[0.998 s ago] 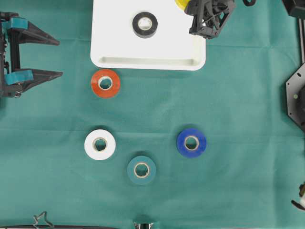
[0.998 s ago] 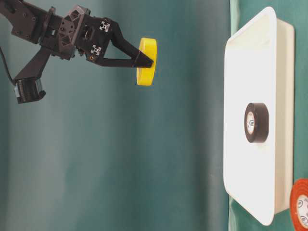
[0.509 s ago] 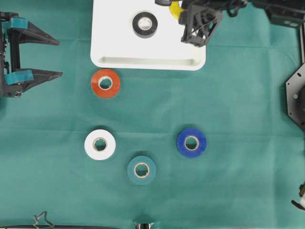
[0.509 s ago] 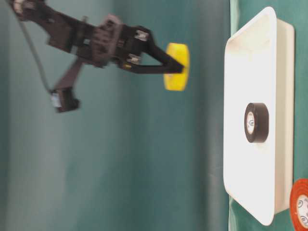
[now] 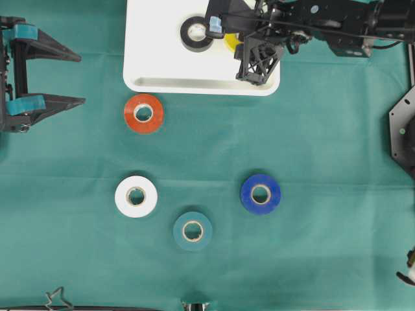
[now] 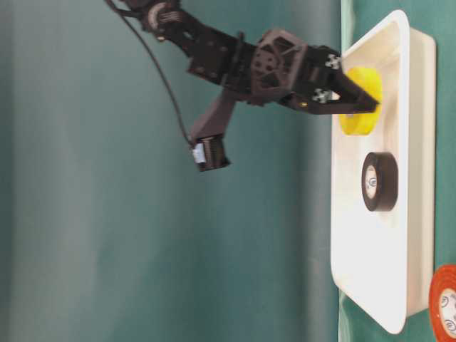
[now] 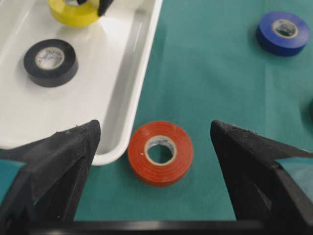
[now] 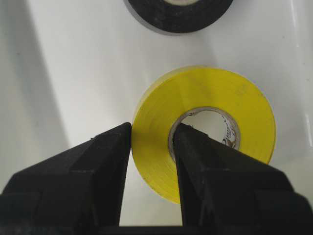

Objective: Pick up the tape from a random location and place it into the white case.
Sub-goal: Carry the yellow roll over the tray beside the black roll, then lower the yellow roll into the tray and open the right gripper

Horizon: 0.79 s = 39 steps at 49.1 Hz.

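The white case (image 5: 162,65) lies at the back of the green cloth. My right gripper (image 8: 152,134) is shut on a yellow tape roll (image 8: 244,107), one finger outside the roll and one inside its core. The table-level view shows the yellow tape (image 6: 356,125) low inside the case's rim (image 6: 377,271), beside a black tape roll (image 5: 196,34). Whether the yellow roll touches the floor I cannot tell. My left gripper (image 5: 68,78) hangs open at the left edge, with nothing between its fingers.
On the cloth lie an orange roll (image 5: 143,113) just in front of the case, a white roll (image 5: 136,195), a teal roll (image 5: 192,230) and a blue roll (image 5: 260,193). The right arm reaches over the case's right end.
The right gripper has carried the yellow tape down and leftward, from well above the case to inside its rim. The left arm has not moved.
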Each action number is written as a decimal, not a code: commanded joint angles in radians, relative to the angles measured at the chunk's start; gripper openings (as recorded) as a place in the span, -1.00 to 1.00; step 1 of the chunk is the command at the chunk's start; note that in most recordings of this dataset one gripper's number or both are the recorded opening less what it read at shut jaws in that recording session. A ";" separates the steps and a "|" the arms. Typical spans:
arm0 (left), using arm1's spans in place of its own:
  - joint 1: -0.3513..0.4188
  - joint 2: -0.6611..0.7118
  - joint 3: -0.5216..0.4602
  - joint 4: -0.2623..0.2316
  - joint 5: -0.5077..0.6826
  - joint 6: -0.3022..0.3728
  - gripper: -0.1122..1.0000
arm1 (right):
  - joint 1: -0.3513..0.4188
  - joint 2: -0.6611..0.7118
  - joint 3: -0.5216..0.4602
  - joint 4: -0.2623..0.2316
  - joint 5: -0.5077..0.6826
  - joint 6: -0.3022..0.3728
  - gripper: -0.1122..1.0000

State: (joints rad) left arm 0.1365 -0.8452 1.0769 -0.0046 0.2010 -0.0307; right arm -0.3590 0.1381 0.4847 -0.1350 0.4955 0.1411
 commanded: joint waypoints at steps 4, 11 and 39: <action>-0.002 0.003 -0.011 0.000 -0.005 0.000 0.92 | -0.005 -0.008 0.000 -0.002 -0.031 0.003 -0.28; -0.002 0.003 -0.011 0.000 -0.005 0.000 0.92 | -0.012 -0.008 0.000 -0.002 -0.029 0.005 -0.28; -0.002 0.003 -0.011 -0.002 -0.005 -0.002 0.92 | -0.018 -0.008 -0.012 -0.002 -0.011 0.008 0.62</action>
State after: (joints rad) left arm 0.1365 -0.8452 1.0784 -0.0046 0.2010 -0.0307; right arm -0.3758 0.1488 0.4939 -0.1335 0.4893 0.1457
